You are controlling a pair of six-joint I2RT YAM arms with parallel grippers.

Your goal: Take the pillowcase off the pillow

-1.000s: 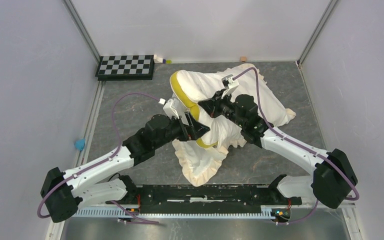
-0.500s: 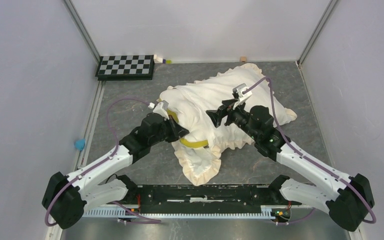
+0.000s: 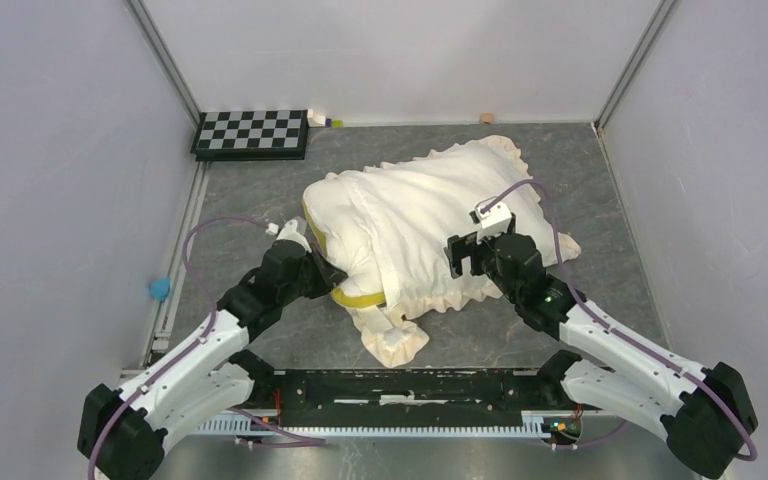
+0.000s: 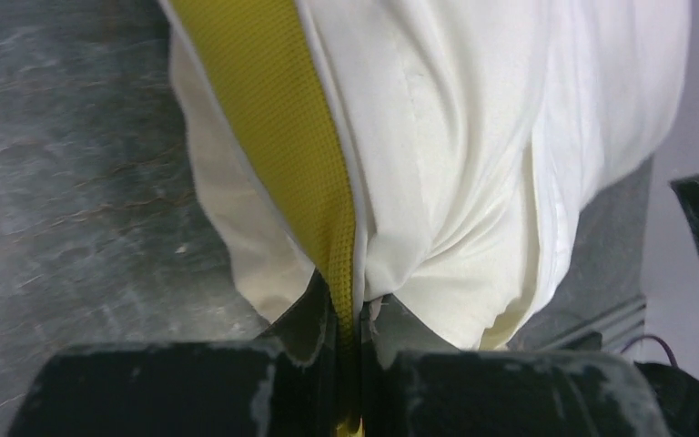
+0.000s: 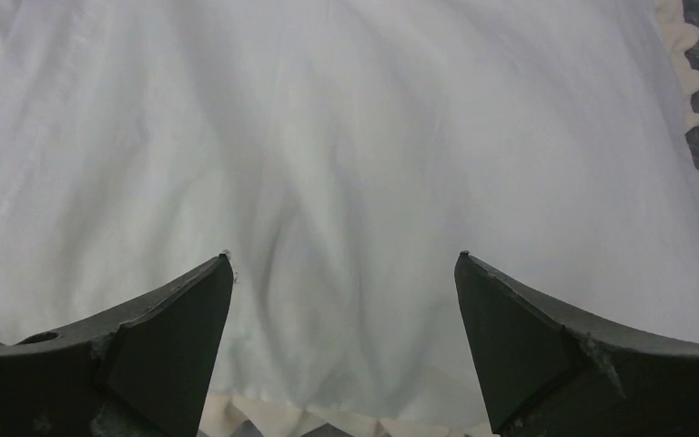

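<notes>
The pillow (image 3: pixel 345 215) lies in the middle of the table, its left end and yellow band (image 3: pixel 360 298) showing outside the cream pillowcase (image 3: pixel 460 190). The pillowcase's frill (image 3: pixel 400 340) spills toward the near edge. My left gripper (image 3: pixel 332 272) is at the pillow's near left corner. In the left wrist view it (image 4: pixel 350 319) is shut on the yellow band (image 4: pixel 264 127), beside cream fabric (image 4: pixel 510 137). My right gripper (image 3: pixel 470 255) hangs open over the pillowcase's near right part. In its wrist view the right gripper (image 5: pixel 344 264) holds nothing above the smooth fabric (image 5: pixel 346 137).
A checkerboard (image 3: pixel 251 133) lies at the back left, with a small white and yellow item (image 3: pixel 322 120) beside it. A small tan block (image 3: pixel 486 118) sits by the back wall. A blue object (image 3: pixel 160 289) rests at the left edge. Walls enclose three sides.
The pillow has dropped from raised to lying flat and shifted left. My left gripper closed on the yellow band and drew back. My right gripper let go, opened and pulled back.
</notes>
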